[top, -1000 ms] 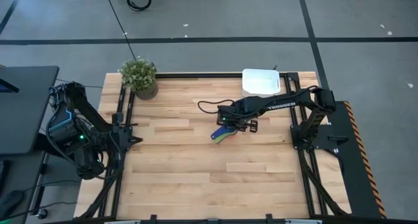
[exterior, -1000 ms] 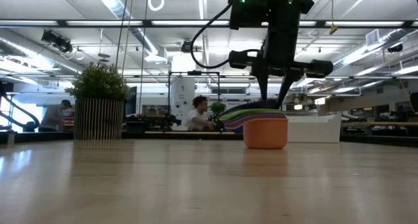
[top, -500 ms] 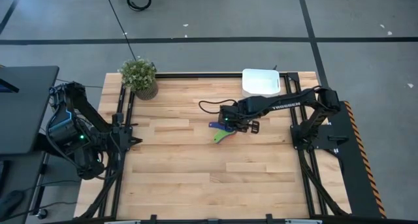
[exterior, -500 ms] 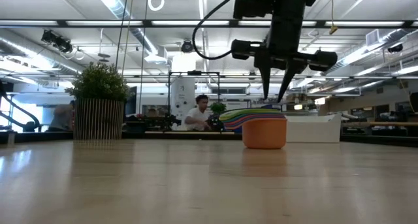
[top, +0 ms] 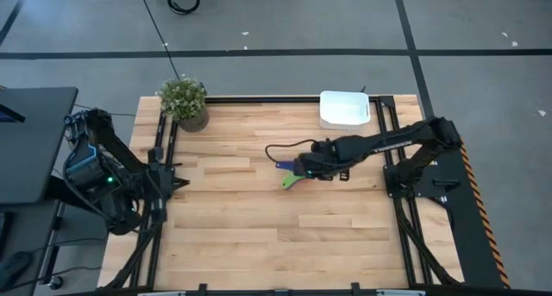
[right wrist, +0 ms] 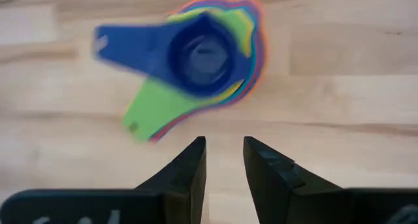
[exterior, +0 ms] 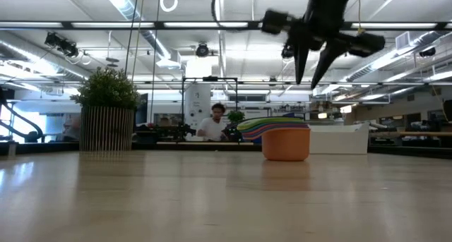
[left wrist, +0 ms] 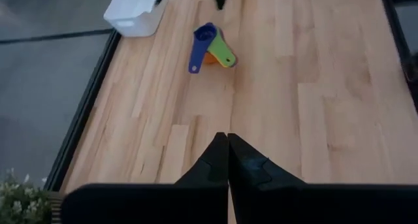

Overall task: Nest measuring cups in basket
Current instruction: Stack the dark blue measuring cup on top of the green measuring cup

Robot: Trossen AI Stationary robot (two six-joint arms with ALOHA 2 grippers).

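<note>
One stack of measuring cups (top: pixel 293 172) sits on your wooden surface (top: pixel 259 236), nested together with the dark blue cup on top and an orange cup at the bottom, as the low view shows; a blue handle and a green handle fan out from the stack on the side away from the basket. Your right hand (exterior: pixel 312 78) hangs in the air above the stack, clear of it, fingers (right wrist: pixel 186 168) parted with a narrow gap and nothing between them. Take the stack as your landmark: the white basket (top: pixel 345 109) rests at the far edge of the surface, well apart from the stack and towards the right arm's base, with nothing visible inside it. A potted plant (top: pixel 184 100) stands at the far edge too, well off on the other side of the stack. Your left hand (left wrist: pixel 227 160) waits far from the stack at the left side of the surface, fingers pressed together and holding nothing.
</note>
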